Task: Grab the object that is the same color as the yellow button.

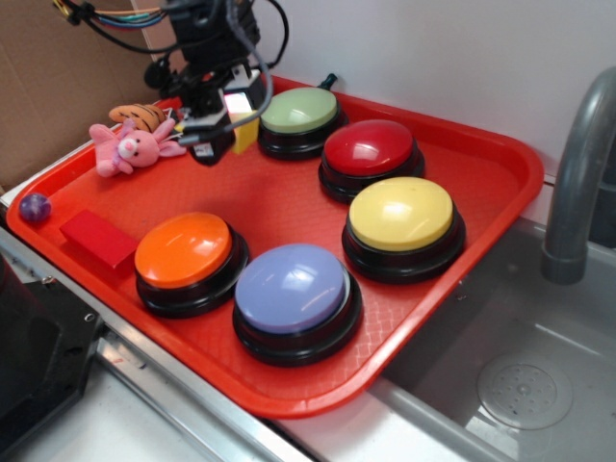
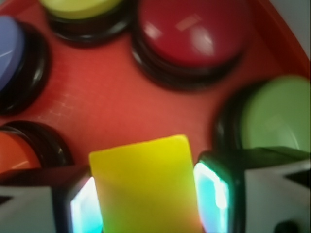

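Starting at the far left of the exterior view, there's a small purple ball (image 1: 35, 207) sitting at the left rim of the red tray (image 1: 481, 192), with a red rectangular block (image 1: 98, 238) lying flat just beside it. Behind those, near the tray's back-left corner, a pink plush toy (image 1: 128, 147) leans against an orange striped plush (image 1: 141, 115).

Next over is the gripper (image 1: 231, 120), hanging above the back part of the tray, just left of the pale green button (image 1: 299, 113). The jaws are closed in on the yellow block (image 1: 244, 131), one finger pressed to each side, and the block looks lifted a bit off the tray surface rather than resting on it. The wrist view backs this up: the yellow block (image 2: 146, 187) fills the gap between the two fingers (image 2: 214, 194), touching both pads, with red tray showing beyond it.

Moving right along the front, the orange button (image 1: 183, 248) sits next to the red block, then the purple-blue button (image 1: 292, 287) near the tray's front edge. Further right and back are the dark red button (image 1: 369, 147) and the yellow button (image 1: 400, 214), that one well apart from the held block. Past the tray's right rim there's a grey sink basin (image 1: 520, 385) and a grey faucet (image 1: 577, 173).
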Robot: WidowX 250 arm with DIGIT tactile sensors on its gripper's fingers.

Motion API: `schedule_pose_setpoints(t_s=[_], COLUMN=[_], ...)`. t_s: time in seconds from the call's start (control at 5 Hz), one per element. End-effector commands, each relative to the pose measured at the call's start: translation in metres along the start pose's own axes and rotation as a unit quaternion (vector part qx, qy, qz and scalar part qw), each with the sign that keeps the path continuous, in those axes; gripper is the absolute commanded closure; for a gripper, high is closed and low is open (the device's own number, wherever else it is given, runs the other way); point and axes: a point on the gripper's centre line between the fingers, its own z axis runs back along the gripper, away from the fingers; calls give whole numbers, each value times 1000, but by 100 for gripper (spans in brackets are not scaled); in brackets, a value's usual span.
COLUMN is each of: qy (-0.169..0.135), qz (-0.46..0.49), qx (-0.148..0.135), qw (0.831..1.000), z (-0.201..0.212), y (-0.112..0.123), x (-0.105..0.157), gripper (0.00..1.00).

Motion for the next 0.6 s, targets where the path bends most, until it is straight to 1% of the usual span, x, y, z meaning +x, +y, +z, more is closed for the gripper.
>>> schedule_pose_setpoints(t_s=[0.0,0.2,0.4], qy=[127,122,146], qz=[226,347,459], qx=[71,104,100], qw=[963,924,871], z=[38,46,46], y=[19,20,16], x=[-17,-37,-39], gripper=[100,100,100])
